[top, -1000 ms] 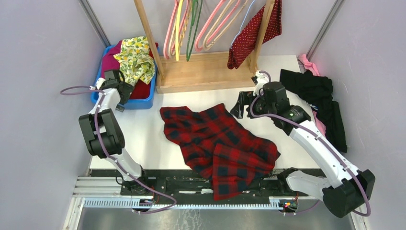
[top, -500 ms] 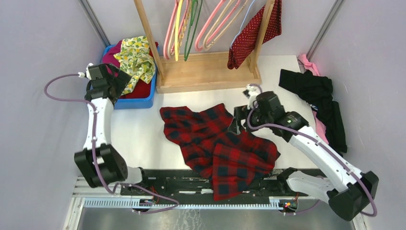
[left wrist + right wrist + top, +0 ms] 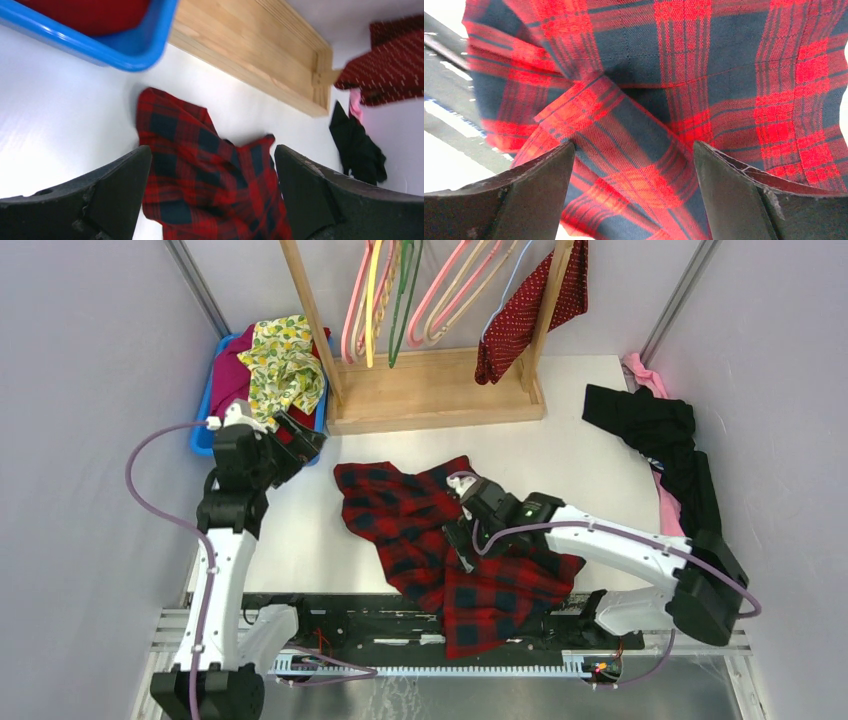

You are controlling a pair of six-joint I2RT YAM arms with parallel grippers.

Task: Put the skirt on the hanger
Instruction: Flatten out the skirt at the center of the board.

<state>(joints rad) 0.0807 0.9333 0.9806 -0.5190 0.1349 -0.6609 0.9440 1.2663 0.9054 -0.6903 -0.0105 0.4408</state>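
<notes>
The dark-red polka-dot cloth (image 3: 525, 315) hangs at the right post of the wooden rack (image 3: 430, 390), and it shows at the right edge of the left wrist view. A thin lilac-blue hanger (image 3: 512, 280) runs down beside it on the rail. My left gripper (image 3: 300, 440) is open next to the blue bin, its jaws (image 3: 212, 150) framing the plaid garment (image 3: 210, 165) from a distance. My right gripper (image 3: 462, 530) hovers open just above the plaid garment (image 3: 649, 75), with nothing between its fingers. Only my left gripper is far from the plaid skirt.
The red-and-black plaid garment (image 3: 450, 540) lies spread over the table's middle and front edge. A blue bin (image 3: 205, 430) at the back left holds yellow-print and magenta cloths. Pink, yellow and green hangers (image 3: 390, 300) hang on the rack. Black cloth (image 3: 670, 440) lies along the right wall.
My right arm has swung from beside the rack down and toward me, ending over the plaid garment. My left gripper has moved from the bin's left side to its front right corner.
</notes>
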